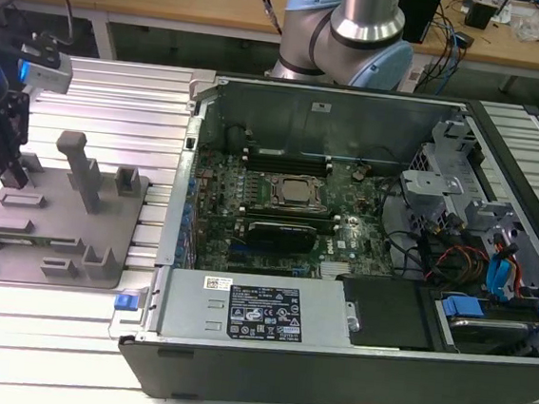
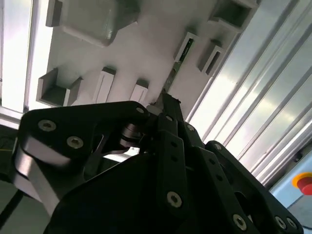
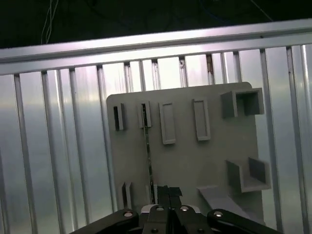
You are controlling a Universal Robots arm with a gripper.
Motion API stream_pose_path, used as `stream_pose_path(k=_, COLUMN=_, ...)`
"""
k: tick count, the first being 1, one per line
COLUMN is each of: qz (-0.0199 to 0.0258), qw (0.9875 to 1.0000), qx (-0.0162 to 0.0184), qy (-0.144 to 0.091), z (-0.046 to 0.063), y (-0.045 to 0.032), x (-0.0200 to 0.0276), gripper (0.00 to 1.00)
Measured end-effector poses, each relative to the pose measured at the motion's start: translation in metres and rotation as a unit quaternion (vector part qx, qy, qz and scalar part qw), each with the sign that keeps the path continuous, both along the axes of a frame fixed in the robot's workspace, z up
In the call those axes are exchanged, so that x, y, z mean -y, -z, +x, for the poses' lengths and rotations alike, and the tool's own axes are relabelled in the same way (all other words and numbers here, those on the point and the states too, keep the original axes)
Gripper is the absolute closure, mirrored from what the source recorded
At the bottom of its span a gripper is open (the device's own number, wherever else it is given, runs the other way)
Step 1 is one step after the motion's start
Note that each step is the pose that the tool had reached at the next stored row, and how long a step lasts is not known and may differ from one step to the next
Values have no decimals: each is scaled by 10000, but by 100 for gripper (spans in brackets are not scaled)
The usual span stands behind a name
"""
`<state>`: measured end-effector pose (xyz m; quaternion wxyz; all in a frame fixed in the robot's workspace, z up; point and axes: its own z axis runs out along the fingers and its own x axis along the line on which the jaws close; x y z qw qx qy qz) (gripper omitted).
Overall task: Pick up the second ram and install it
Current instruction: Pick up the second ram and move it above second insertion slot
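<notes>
Fingers: drawn together, no gap visible between them in the first wrist view. The gripper hangs well above the far-left part of the grey holder tray, which lies at the exterior view's left. The fingers are not pinching the board, only meeting above it.

Second ram: stands on edge in the tray and reads as a thin line. It runs from a slot block near the tray's top edge in the first wrist view back toward the gripper. Its far end comes right up to the fingertips in both wrist views, and a strip of green shows in the second wrist view. The open computer case stands to the exterior view's right of the tray, well apart from the gripper.

Handling (judgement):
- **Weight and stiffness:** very light and stiff along its length, but thin enough to crack or flex if twisted.
- **Fragile parts:** the chips and the contact edge, so those should not be squeezed.
- **Where to grip:** across the two flat faces at the upper edge. A hold near one end leaves the free length to swing.
- **Slip:** the smooth faces may slide under a light clamp.
- **Lifting:** it looks seated in slot blocks at both ends, so it should come straight up without tilting.
</notes>
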<state>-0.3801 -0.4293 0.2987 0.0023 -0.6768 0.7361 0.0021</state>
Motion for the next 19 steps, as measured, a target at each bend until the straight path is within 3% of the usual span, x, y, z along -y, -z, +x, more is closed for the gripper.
stream_pose_path(k=2, qz=-8, qw=9998, qx=-7, qy=-180, z=-4, y=32, x=1, gripper=92)
stream_pose_path(k=6, qz=-40, qw=9999, qx=-8, qy=-167, z=-29, y=105, x=0, gripper=92)
stream_pose_path(k=10, qz=-45, qw=9999, qx=-7, qy=-167, z=-32, y=111, x=0, gripper=92)
stream_pose_path(k=19, qz=-46, qw=9998, qx=-8, qy=-167, z=-238, y=155, x=1, gripper=92)
